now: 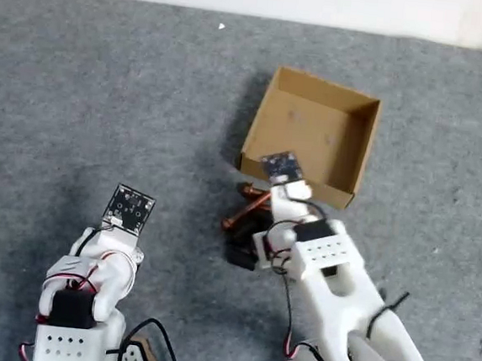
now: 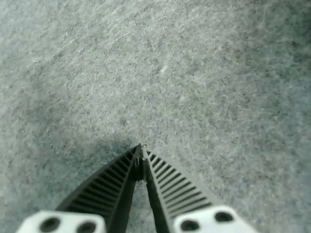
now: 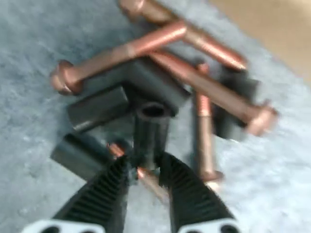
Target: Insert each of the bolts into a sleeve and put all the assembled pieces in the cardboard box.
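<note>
High view: the cardboard box (image 1: 313,132) sits toward the table's far edge, its bare floor showing. Grey carpet (image 1: 106,76) covers the table. Copper bolts (image 1: 252,203) lie piled just beside the box's near-left corner, half hidden under the right arm (image 1: 334,273).

Left wrist view: the left gripper (image 2: 141,151) has its tips pressed together with nothing between them, over carpet.

Right wrist view: the right gripper (image 3: 146,167) is pinching one black sleeve (image 3: 151,128) at its end. The bolts cross over other sleeves (image 3: 97,107), all blurred.
</note>
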Robot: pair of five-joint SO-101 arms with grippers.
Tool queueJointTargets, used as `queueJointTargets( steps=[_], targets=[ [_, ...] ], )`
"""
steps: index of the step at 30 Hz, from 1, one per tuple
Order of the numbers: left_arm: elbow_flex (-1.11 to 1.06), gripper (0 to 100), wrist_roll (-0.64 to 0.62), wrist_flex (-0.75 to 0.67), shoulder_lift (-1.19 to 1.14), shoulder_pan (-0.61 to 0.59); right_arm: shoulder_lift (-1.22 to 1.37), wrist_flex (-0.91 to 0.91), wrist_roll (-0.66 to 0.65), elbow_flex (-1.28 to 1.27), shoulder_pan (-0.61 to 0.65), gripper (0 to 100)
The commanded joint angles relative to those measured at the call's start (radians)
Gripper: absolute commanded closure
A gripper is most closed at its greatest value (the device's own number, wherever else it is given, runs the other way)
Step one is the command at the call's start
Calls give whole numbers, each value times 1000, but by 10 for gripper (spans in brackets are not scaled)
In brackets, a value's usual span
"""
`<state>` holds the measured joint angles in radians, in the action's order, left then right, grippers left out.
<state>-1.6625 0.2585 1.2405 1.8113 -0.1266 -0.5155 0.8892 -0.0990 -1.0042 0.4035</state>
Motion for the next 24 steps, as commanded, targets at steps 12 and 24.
queueJointTargets(
  steps=[12,24],
  targets=[
    [16,995,17,-28,7,-5,-298,303,-290,65,-325,992],
    [16,995,17,-29,7,-8,-291,116,-41,24,16,865]
  ],
)
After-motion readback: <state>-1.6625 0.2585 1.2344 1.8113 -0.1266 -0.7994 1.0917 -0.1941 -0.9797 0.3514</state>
